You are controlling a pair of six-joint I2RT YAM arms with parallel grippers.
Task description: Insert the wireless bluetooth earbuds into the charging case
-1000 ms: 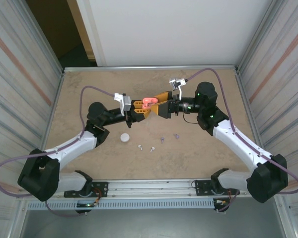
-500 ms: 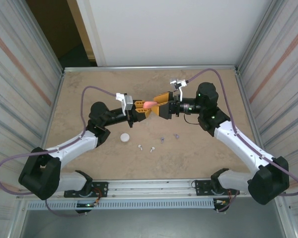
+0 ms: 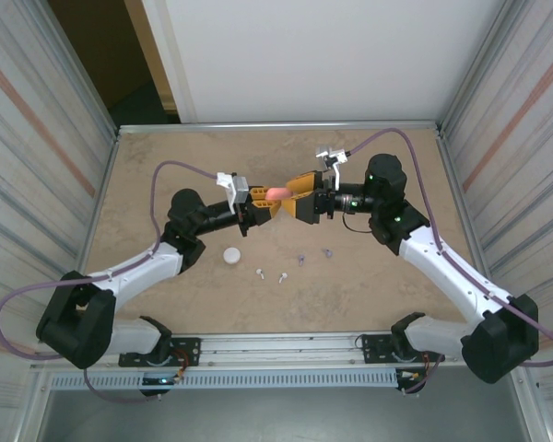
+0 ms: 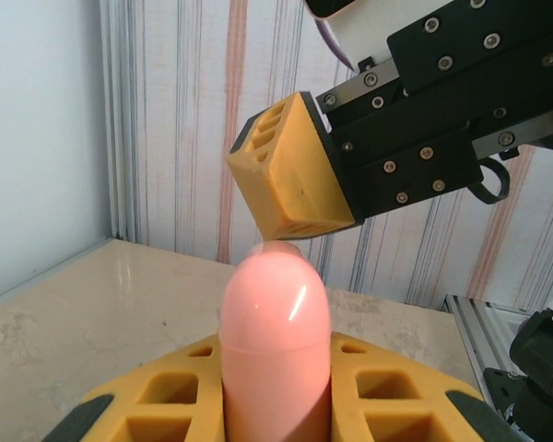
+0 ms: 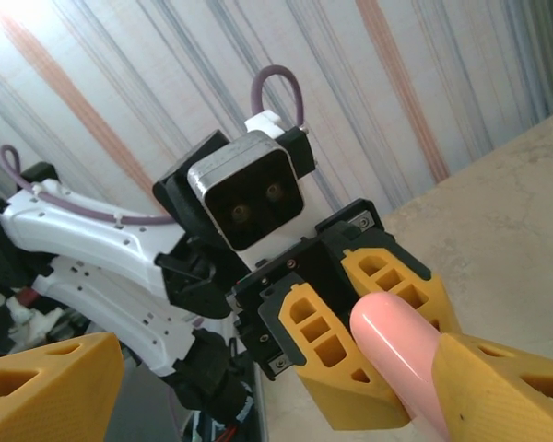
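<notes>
A pink pebble-like charging case (image 3: 276, 193) is held above the table's middle with my left gripper (image 3: 265, 199) shut on it. In the left wrist view the case (image 4: 275, 313) stands upright between the yellow fingers (image 4: 157, 405), its lid seam closed. My right gripper (image 3: 291, 195) faces it, open wide, and one yellow finger (image 4: 290, 170) hangs just over the case's top. In the right wrist view the case (image 5: 396, 345) lies against the right-hand finger (image 5: 511, 387). Two white earbuds (image 3: 260, 273) and two purple earbuds (image 3: 300, 260) lie on the table. The coral-red earbuds are out of view.
A white round case (image 3: 230, 256) sits on the table left of the white earbuds. The tan tabletop (image 3: 166, 166) is walled by striped panels on both sides and a white panel at the back. Both arms' cables arc above the table.
A second ago the pink case showed two lobes, lid apart; now it is a single closed oval. Both grippers have edged slightly closer together.
</notes>
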